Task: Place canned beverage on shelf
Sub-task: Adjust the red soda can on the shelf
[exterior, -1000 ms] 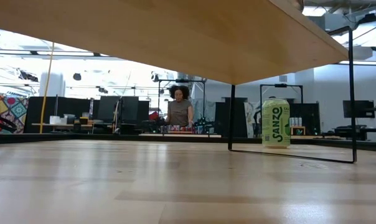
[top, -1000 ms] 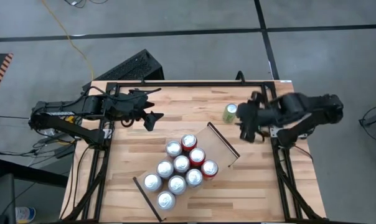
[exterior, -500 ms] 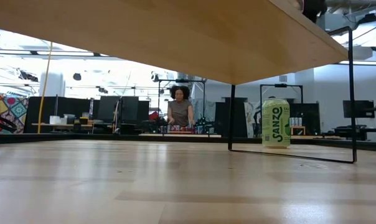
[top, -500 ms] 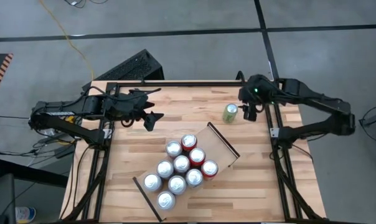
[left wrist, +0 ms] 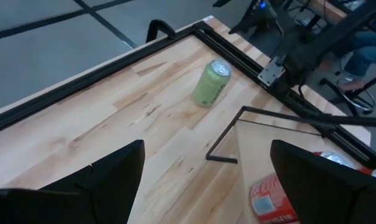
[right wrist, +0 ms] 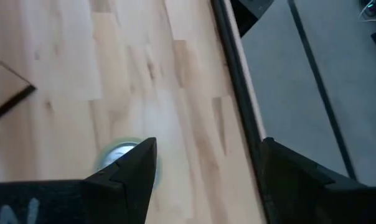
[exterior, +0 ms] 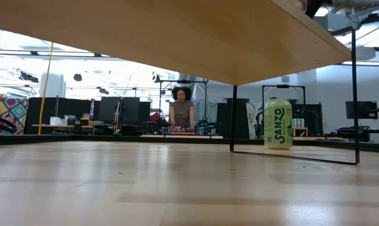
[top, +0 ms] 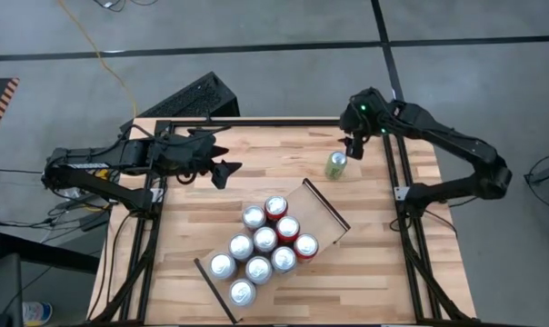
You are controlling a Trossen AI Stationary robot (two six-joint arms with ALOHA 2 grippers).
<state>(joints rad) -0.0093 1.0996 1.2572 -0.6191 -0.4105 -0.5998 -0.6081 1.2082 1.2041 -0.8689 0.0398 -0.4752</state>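
Right gripper [top: 352, 143]: high view, fingers spread and empty, hanging just beside the far-right table edge, close to the green can [top: 336, 164] but not on it.
Change, high view: a second ago this arm lay folded to the right of the can; since then it has swung out toward the far edge and now stands just past the can's far side.
Left gripper [top: 222, 169]: high view, jaws parted, holding nothing, parked over the far-left part of the table [top: 193, 204]; no change.
Shelf [top: 324, 211]: high view, ten cans [top: 264, 241] stand grouped on it, with bare board at its far-right end, well apart from the green can.
Green can, low view [exterior: 278, 124]: upright on the tabletop, under the shelf's edge line, untouched; position same as a second ago.
Person [exterior: 181, 113]: low view, far back in the room, clear of the rig.
Left wrist view: green can [left wrist: 211, 83] stands alone near the frame rail [left wrist: 241, 57]; nothing grips it.
Right wrist view: can top [right wrist: 116, 154] shows behind one finger [right wrist: 129, 171], not between the two.
Meaning for task: judged as approach only; the gripper needs to centre on the can before closing.
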